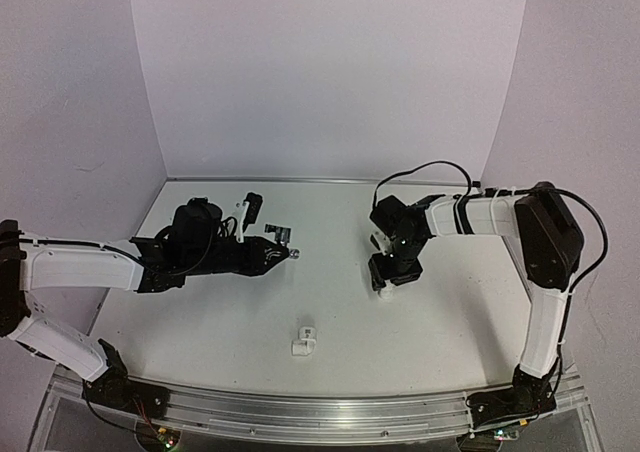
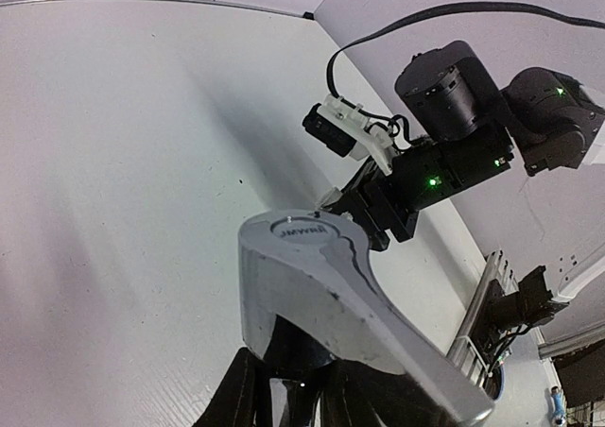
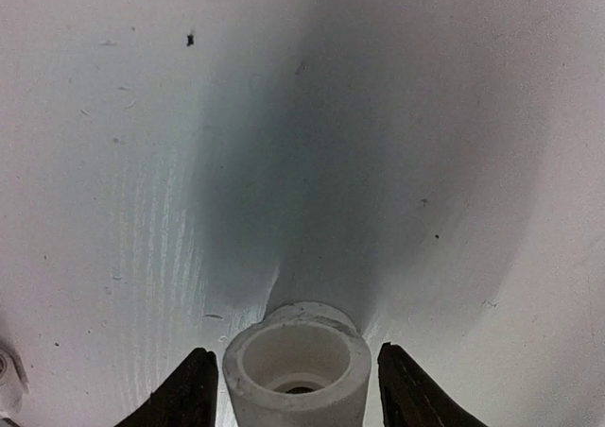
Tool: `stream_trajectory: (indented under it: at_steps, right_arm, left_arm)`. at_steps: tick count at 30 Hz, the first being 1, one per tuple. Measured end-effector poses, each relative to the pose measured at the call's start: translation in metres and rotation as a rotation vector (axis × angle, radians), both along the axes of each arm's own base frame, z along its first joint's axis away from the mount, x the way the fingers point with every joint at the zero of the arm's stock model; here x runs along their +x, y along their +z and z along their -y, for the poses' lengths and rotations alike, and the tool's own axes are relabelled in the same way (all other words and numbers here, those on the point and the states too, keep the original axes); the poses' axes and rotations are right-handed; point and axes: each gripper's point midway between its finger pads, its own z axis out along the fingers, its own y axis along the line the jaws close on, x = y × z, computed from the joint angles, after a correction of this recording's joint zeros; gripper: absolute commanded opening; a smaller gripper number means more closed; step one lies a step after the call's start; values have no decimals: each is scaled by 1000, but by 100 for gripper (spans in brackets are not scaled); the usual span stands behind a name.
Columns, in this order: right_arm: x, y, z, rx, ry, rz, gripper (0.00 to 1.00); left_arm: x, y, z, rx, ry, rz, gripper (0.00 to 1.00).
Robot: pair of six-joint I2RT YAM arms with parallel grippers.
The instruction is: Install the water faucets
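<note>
Left gripper (image 1: 274, 256) clenched on the silver faucet (image 2: 312, 285), left of centre above the surface (image 1: 220, 322). Faucet's long axis near level, free end pointing right toward the white fitting (image 3: 298, 408), well apart. Right gripper (image 3: 295, 353) flanks that upright fitting; clamped or not, cannot tell

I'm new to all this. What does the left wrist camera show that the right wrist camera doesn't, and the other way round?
Only the left wrist view shows the silver faucet, gripped by the left gripper, with the right arm beyond it. Only the right wrist view shows a white pipe fitting standing open end up between the fingers of the right gripper; whether they touch it is unclear. Both show the white table.
</note>
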Motion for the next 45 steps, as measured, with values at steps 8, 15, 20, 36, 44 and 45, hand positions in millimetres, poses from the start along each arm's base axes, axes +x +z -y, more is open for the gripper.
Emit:
stream_trajectory:
  at_steps: [8,15,20,36,44,45]
  right_arm:
    - [-6,-9,4,-25,12,-35,40]
    - [-5,-8,3,-24,18,-31,21]
    - [-4,-8,1,-17,23,-26,0]
    - [-11,180,-52,646,245,530,0]
    - [-36,281,-92,1042,516,746,0]
    - [-41,290,-94,1077,551,764,0]
  left_arm:
    - [0,0,0,1,0,0,0]
    - [1,0,0,2,5,1,0]
    - [1,-1,0,3,6,-1,0]
    - [-2,24,-2,-234,-45,-259,0]
    - [-27,109,20,-509,-256,-318,0]
    - [-30,119,21,-540,-280,-316,0]
